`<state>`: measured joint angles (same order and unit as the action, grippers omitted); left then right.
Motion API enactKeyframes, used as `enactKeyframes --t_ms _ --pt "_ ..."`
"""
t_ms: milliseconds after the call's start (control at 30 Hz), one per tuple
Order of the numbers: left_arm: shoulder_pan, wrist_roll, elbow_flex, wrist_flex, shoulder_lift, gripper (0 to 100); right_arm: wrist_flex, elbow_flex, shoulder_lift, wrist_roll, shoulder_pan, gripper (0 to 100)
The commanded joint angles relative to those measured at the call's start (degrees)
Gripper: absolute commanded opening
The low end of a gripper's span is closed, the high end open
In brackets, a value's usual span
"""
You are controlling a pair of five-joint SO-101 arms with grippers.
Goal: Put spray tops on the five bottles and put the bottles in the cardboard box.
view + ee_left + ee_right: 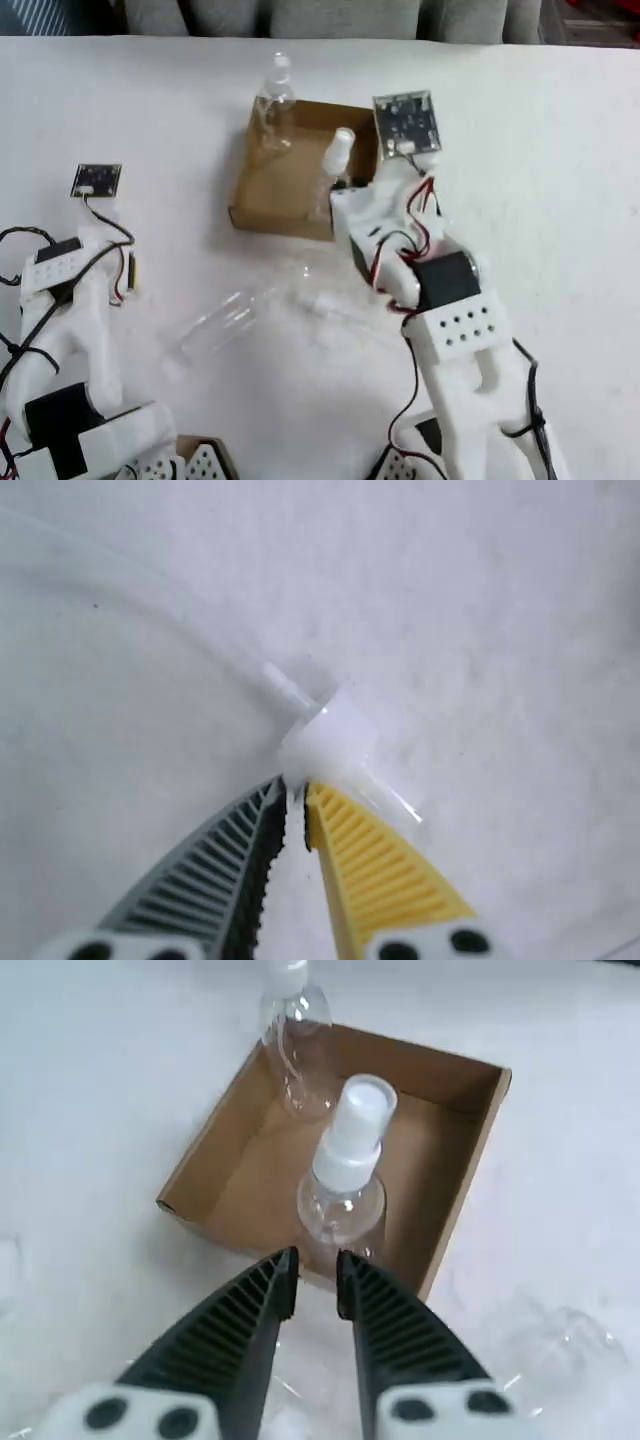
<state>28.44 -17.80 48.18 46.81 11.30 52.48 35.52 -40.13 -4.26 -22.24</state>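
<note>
Near the table's (560, 150) left edge: left gripper (297, 792), pointed down, grey and yellow fingers all but pressed together, tips touching a white top (332, 742) with its thin tube. Cannot tell whether pinched or merely touched.

Farther right, toward the middle of the near half: clear bottle (215, 325), uncapped, lying on its side.

Past it, toward the middle of the far edge: box (262, 215), open upward. In its far left corner, capped bottle (275, 110), upright. By its right wall, second capped bottle (340, 158), also upright.

Over the box's near wall, close to its right corner: right gripper (315, 1280), black fingers slightly spread, holding nothing, just short of the second capped bottle.
</note>
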Motion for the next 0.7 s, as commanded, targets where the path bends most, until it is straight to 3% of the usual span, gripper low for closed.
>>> enactKeyframes --t_ms 0,300,400,567,667 --pt "-0.4 -0.6 -0.2 -1.4 2.0 6 -5.3 4.6 -1.8 0.5 0.5 4.0" --pt "-0.4 -0.6 -0.2 -1.4 2.0 6 -21.6 16.4 -1.6 0.6 2.5 4.3" --pt "-0.4 -0.6 -0.2 -1.4 2.0 6 -20.9 17.6 -1.9 0.8 2.4 7.6" --pt "-0.4 -0.6 -0.2 -1.4 2.0 6 -17.7 18.3 -1.9 0.9 -1.1 23.0" --pt "-0.4 -0.6 -0.2 -1.4 2.0 6 -17.5 18.3 -1.5 0.9 -4.3 24.6"
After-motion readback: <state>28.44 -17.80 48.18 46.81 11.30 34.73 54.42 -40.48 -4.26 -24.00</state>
